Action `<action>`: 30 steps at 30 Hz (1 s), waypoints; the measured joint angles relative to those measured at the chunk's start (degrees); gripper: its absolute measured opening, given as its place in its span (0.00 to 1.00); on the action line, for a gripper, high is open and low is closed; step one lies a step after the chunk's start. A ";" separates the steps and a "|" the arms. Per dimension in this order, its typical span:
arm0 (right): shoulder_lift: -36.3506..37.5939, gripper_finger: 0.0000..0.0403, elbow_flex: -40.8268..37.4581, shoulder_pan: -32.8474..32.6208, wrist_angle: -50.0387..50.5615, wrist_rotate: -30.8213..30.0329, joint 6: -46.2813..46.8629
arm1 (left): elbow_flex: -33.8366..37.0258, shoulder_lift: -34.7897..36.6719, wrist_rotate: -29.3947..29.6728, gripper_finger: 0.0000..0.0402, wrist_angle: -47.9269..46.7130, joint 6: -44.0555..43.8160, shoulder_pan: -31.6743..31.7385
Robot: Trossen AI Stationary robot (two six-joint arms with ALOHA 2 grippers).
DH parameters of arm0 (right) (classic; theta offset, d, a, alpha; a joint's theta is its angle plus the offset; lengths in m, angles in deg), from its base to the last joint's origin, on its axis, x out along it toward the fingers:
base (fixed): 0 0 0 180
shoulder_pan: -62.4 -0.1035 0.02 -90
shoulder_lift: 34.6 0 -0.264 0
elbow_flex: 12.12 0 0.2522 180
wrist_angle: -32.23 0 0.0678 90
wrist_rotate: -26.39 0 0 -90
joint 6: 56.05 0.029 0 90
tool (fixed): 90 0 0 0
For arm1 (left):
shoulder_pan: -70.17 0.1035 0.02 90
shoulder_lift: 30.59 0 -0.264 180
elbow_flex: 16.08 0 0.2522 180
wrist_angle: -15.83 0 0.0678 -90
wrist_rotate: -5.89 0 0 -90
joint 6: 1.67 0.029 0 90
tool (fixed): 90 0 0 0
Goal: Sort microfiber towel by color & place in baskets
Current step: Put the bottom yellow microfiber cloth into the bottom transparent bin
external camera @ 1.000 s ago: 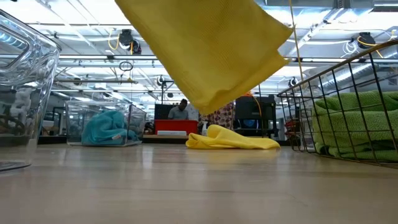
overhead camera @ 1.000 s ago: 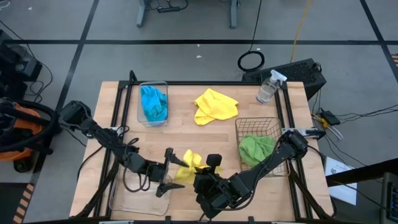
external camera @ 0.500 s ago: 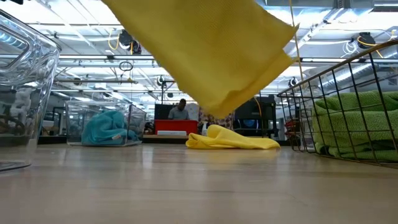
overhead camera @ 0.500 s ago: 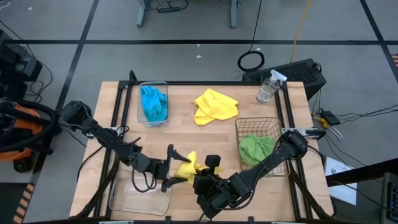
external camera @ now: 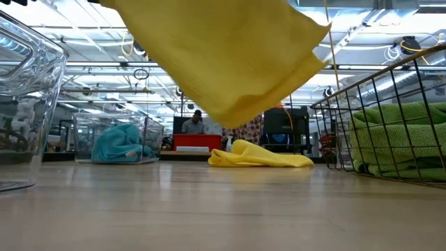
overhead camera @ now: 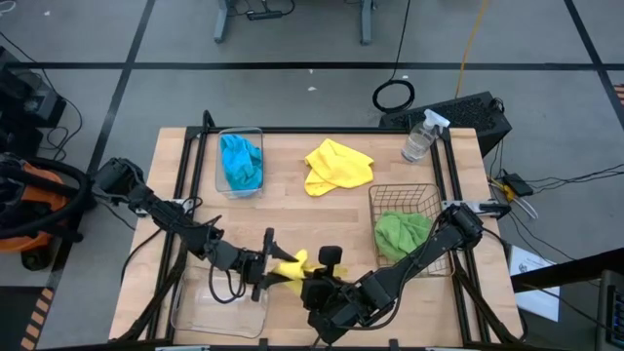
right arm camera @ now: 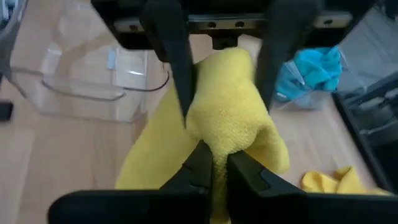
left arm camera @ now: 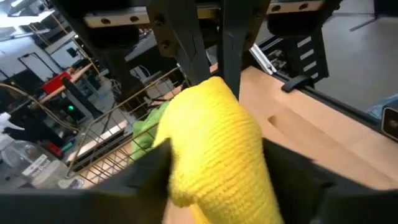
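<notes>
A yellow towel (overhead camera: 290,267) hangs between my two grippers above the table's near middle; it also shows in the low view (external camera: 223,56). My right gripper (overhead camera: 310,276) is shut on it. My left gripper (overhead camera: 265,263) is open, with a finger on either side of the towel's bunched end (left arm camera: 211,149); I cannot tell whether they touch it. A second yellow towel (overhead camera: 337,166) lies flat on the table at the far middle. Blue towels (overhead camera: 241,162) lie in a clear tub (overhead camera: 220,146). Green towels (overhead camera: 402,232) lie in the wire basket (overhead camera: 374,195). My right gripper pinches a bunched fold of the yellow towel (right arm camera: 214,140) between its two fingers (right arm camera: 199,167), which slant down from the table's right side. The towel is lifted clear of the table. Its loose part hangs below, with the lowest corner (external camera: 230,122) in the air.
An empty clear tub (overhead camera: 185,317) stands at the near left, under my left arm. A clear spray bottle (overhead camera: 419,136) stands at the far right corner. Bare wood lies between the far yellow towel and the grippers.
My left gripper has moved down a little, and my right gripper has stayed nearly still with the towel. The towel's bunched end now sits between the left gripper's open fingers. The towel stays clear of the table.
</notes>
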 joint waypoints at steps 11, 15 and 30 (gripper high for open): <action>0.04 0.33 0.11 -0.29 1.40 -0.93 9.72 | 0.00 1.79 3.29 0.08 1.98 0.81 -0.52; 0.00 0.44 0.03 -1.27 8.82 -0.39 18.07 | -0.02 3.93 8.12 0.06 1.24 0.82 -2.11; -0.09 0.30 -14.19 -3.61 0.16 -6.25 24.87 | -0.02 8.28 15.46 0.05 -0.56 0.81 -6.36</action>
